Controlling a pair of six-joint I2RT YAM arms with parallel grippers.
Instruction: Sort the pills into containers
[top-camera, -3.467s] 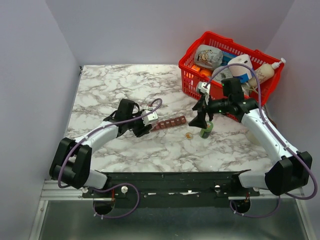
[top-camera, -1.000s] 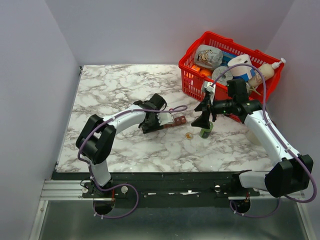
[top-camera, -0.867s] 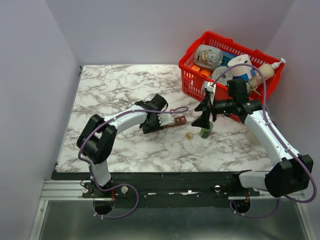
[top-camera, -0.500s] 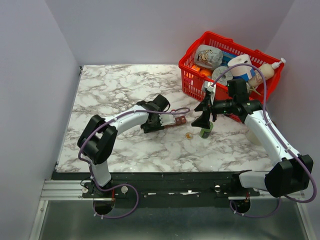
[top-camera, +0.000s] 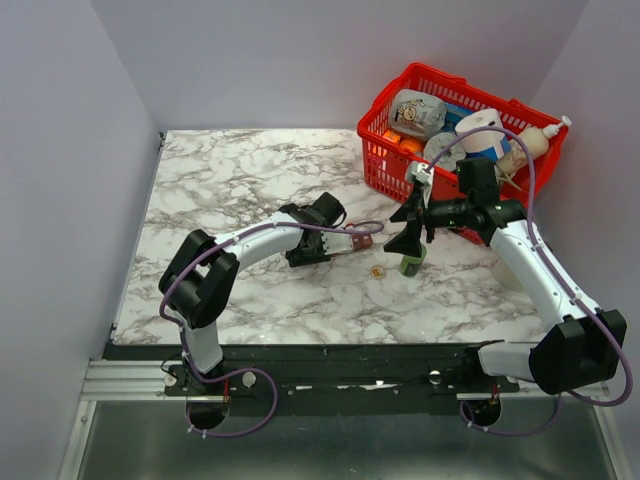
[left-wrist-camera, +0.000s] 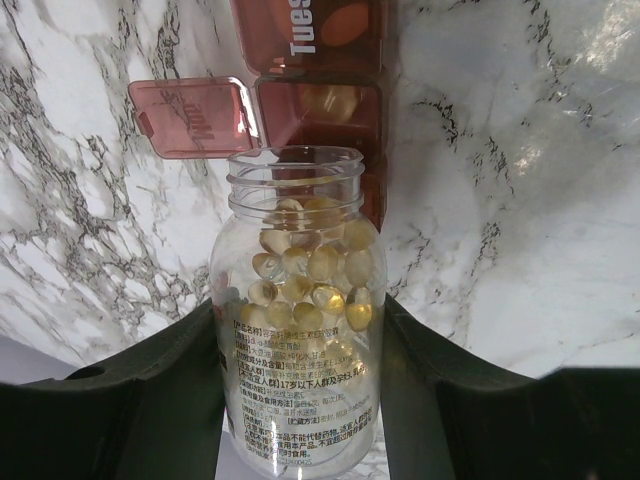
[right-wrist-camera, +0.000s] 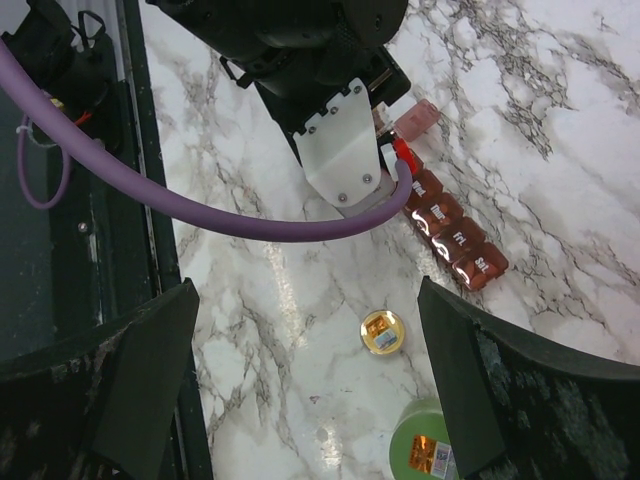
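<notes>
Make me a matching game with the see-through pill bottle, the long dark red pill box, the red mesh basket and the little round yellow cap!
Things:
1. clear pill bottle
2. long dark red-brown pill organiser strip
3. red mesh basket
4. small round yellow cap

Places or states:
A. lying by itself on the marble table
B. packed full, at the table's far right corner
C. held in the left gripper
D. one lid flipped open

Pairs: 1-C, 2-D, 3-B, 4-A.

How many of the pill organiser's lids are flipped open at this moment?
1. The open lid sticks out sideways by the mouth of the bottle held in the left jaws; the other visible lids are shut. Part of the strip is hidden, so more may be open.
</notes>
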